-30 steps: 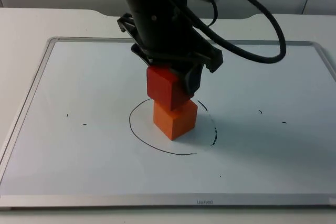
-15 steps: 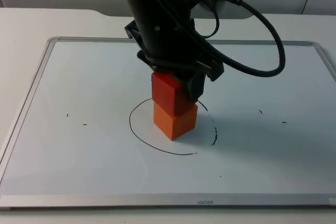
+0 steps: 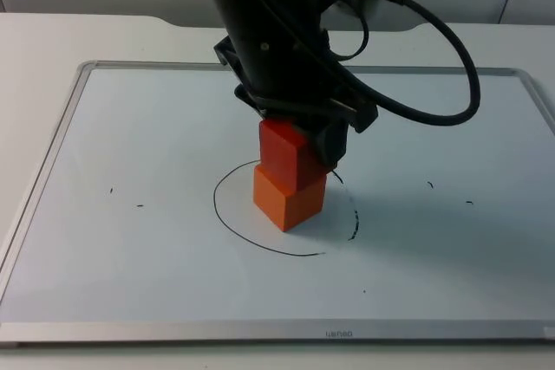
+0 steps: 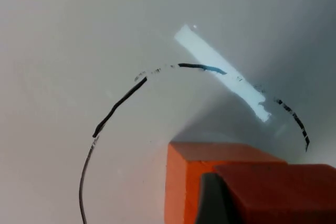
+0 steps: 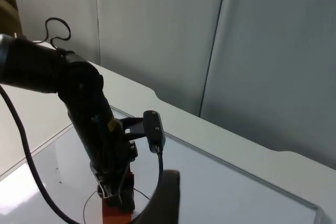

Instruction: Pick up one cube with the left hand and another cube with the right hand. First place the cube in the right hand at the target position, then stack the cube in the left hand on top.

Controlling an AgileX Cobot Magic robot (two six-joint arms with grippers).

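Now the whiteboard (image 3: 130, 127) is lying flat on the tabletop (image 3: 35, 41), with a drawn circle (image 3: 227, 223) near its middle. Inside the circle an orange cube (image 3: 290, 199) is sitting, and a red cube (image 3: 284, 153) is held just above it, slightly off-square. The left gripper (image 3: 299, 140) is reaching down from above and clamping the red cube. Off to the right, the right gripper (image 5: 163, 203) is waiting raised above the board; whether its fingers are apart cannot be told.
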